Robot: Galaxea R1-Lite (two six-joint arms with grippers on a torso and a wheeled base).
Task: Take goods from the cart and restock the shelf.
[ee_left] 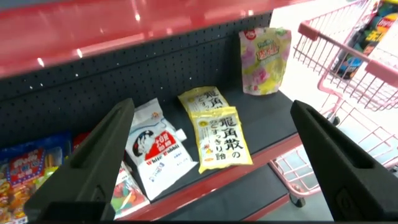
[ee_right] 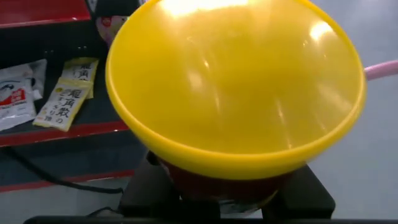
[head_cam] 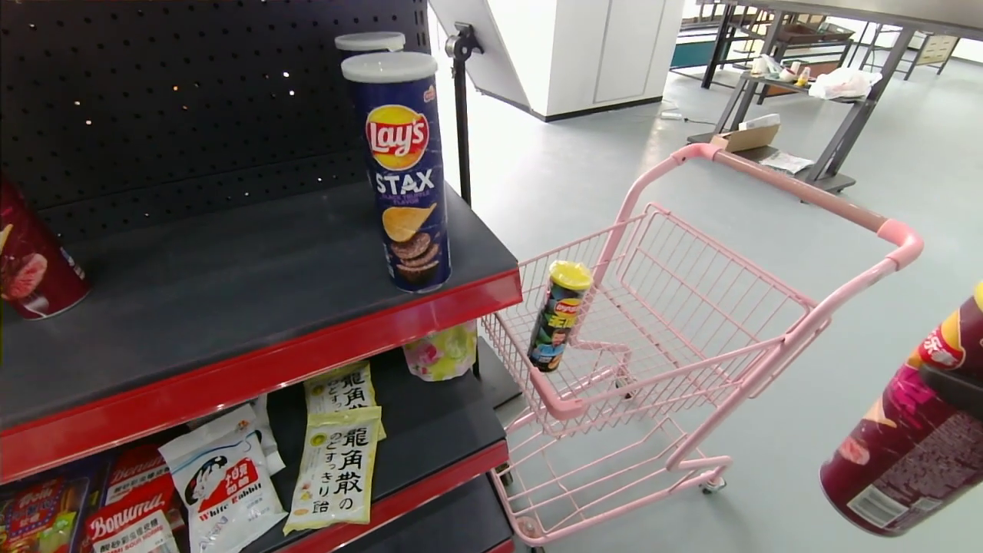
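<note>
A pink wire shopping cart (head_cam: 799, 188) stands just right of a black shelf with a red front edge (head_cam: 269, 361). In the cart's basket, a small black can with a yellow lid (head_cam: 559, 315) stands a bit tilted, near the shelf side. On the top shelf, a tall dark blue chip tube with a white lid (head_cam: 403, 169) stands up straight near the front right corner. Another white-lidded tube (head_cam: 370, 41) stands right behind it. A big dark red can with a yellow lid (head_cam: 906, 453) hangs tilted in the air, right of the cart, gripped by the right hand (head_cam: 948, 392). Flat yellow candy bags (head_cam: 338, 461) and a white bag (head_cam: 226, 484) lie on the lower shelf.
</note>
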